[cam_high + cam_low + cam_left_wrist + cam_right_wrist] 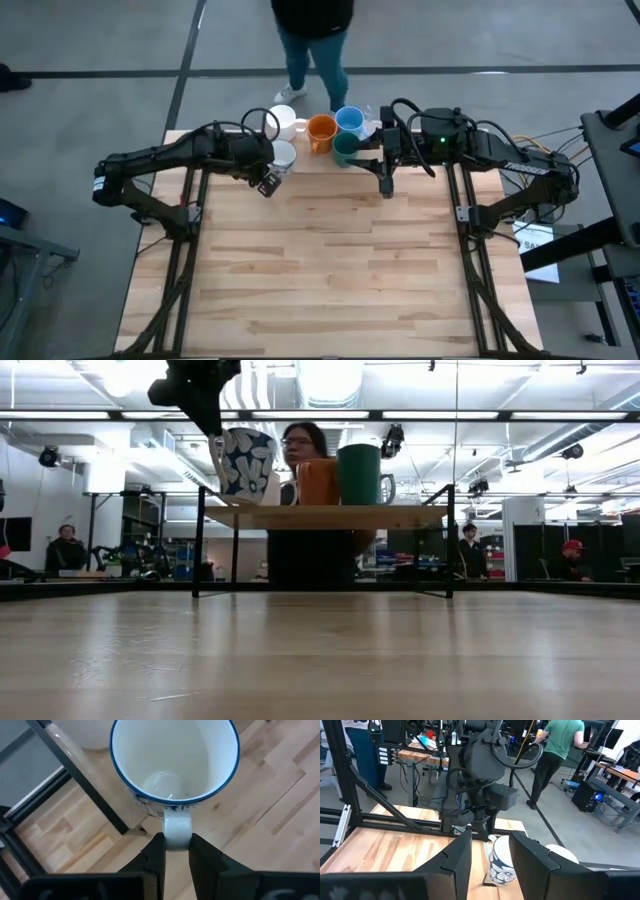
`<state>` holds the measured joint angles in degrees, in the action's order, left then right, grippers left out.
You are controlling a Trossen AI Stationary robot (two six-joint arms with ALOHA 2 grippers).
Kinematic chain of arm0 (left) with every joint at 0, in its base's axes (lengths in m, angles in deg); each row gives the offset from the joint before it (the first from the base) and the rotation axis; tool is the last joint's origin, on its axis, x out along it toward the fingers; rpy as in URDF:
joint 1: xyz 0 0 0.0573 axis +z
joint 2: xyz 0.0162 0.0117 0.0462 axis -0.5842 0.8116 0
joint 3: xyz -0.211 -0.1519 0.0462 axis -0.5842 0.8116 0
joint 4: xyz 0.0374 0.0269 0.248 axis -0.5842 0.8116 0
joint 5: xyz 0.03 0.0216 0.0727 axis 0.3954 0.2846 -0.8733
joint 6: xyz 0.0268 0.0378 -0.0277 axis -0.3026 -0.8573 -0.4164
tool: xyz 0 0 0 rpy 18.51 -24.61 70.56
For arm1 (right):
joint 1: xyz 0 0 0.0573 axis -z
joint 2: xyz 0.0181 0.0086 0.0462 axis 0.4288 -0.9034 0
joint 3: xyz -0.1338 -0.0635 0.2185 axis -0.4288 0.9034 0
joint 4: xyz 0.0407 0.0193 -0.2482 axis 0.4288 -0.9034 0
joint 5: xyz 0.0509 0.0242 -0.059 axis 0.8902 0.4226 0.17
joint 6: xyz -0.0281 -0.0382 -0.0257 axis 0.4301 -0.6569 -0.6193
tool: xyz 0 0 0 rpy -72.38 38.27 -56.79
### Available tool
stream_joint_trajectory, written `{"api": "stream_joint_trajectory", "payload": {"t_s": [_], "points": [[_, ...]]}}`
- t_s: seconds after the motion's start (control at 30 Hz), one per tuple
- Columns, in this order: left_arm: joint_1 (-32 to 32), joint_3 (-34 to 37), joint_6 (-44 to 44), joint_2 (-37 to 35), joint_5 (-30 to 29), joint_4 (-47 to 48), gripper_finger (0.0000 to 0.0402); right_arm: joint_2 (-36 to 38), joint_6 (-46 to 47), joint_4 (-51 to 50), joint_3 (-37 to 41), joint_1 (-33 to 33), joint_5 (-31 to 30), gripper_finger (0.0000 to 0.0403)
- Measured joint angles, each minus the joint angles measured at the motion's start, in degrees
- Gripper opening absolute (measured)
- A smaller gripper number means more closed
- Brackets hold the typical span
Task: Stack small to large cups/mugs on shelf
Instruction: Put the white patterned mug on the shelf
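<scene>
from above, the left tool point(266, 182) is hanging at about eleven o'clock over the light wooden worktop point(330, 270), holding the white mug with the dark blue flower pattern point(283, 155). a plain white mug point(283, 121) is standing just behind it at twelve o'clock, then a glossy orange mug point(320, 131), a light blue mug point(349, 121) and a dark green cup point(345, 148) to its right, all bunched along the far edge. the right tool point(386, 186) is hanging at about one o'clock, just right of the green cup and touching nothing. a person in a dark top and teal trousers point(312, 40) is standing beyond the far edge.

at worktop height, the small raised shelf with a light wooden top and thin black legs point(325, 516) is carrying the patterned mug point(245, 464) at its nine o'clock end, tilted a little, with the left tool point(205, 405) reaching down to it. the orange mug point(318, 481) and green cup point(361, 474) are standing upright side by side in the middle.

in the left wrist view, the left tool point(177, 851) is clenching the white handle of the patterned mug point(172, 760), one finger on each side; the mug's blue-rimmed mouth is showing an empty white inside.

in the right wrist view, the right tool point(490, 851) is standing released with a narrow gap and nothing in it; the patterned mug point(501, 862) is showing through the gap, farther off, under the left arm.
</scene>
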<state>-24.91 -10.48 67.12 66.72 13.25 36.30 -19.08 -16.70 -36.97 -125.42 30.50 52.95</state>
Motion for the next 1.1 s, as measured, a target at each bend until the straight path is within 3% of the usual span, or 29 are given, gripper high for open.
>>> {"api": "stream_joint_trajectory", "payload": {"t_s": [0.5,1.1], "points": [[5.7,0.3,-4.5,0.0,0.3,-4.8,0.0042,0.0,0.0,0.0,0.0,0.0,0.0,0.0125],[7.2,2.5,-4.8,0.1,2.7,-11.4,0.0042,0.0,-0.4,0.0,0.0,0.0,0.0,0.0125]]}}
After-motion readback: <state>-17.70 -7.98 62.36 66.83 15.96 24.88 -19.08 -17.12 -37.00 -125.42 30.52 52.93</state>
